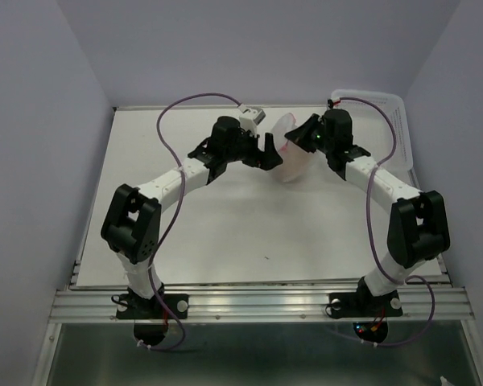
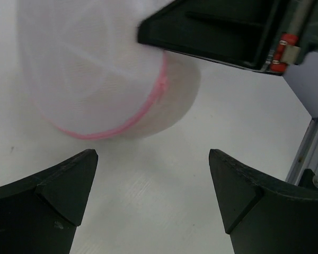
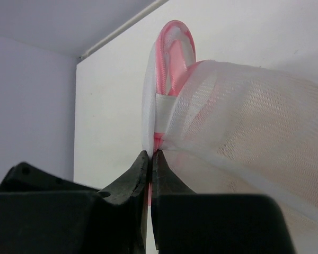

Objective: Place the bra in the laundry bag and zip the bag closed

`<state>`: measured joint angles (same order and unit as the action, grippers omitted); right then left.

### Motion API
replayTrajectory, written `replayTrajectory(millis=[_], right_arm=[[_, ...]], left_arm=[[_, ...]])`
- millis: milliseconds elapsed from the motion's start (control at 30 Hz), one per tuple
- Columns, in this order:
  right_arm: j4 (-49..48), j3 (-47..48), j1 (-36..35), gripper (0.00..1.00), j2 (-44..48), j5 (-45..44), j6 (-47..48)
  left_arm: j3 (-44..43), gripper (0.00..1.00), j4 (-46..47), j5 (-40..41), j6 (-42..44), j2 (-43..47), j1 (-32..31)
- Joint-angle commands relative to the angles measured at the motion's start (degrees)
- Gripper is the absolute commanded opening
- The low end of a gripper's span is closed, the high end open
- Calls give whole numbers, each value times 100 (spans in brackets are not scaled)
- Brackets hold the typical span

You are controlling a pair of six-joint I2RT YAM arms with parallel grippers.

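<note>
The laundry bag, a white mesh pouch with a pink rim, is held up off the table at the back centre. My right gripper is shut on its pink-trimmed edge, with the mesh hanging to the right of the fingers. My left gripper is open just left of the bag, nothing between its fingers, and the bag hangs a little ahead of it. A faint beige tint shows through the mesh. I cannot tell whether that is the bra.
A white plastic basket stands at the back right corner. The aluminium rail runs along the table's near edge. Purple-grey walls close in the table on three sides. The right arm's black body shows at the top right of the left wrist view.
</note>
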<state>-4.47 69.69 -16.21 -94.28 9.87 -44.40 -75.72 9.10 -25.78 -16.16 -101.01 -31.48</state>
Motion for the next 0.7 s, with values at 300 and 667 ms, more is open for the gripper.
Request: replayTrajectory(millis=[300,667], right_arm=[[-353,-272,-330,1,340,-1663,-1062],[-318,-263,-383,1,226,-1576,-1352]], left_arm=[[-258,77,716,135,-124,-296,-385],[-513,71,1041,-33,-291,-709,-517]])
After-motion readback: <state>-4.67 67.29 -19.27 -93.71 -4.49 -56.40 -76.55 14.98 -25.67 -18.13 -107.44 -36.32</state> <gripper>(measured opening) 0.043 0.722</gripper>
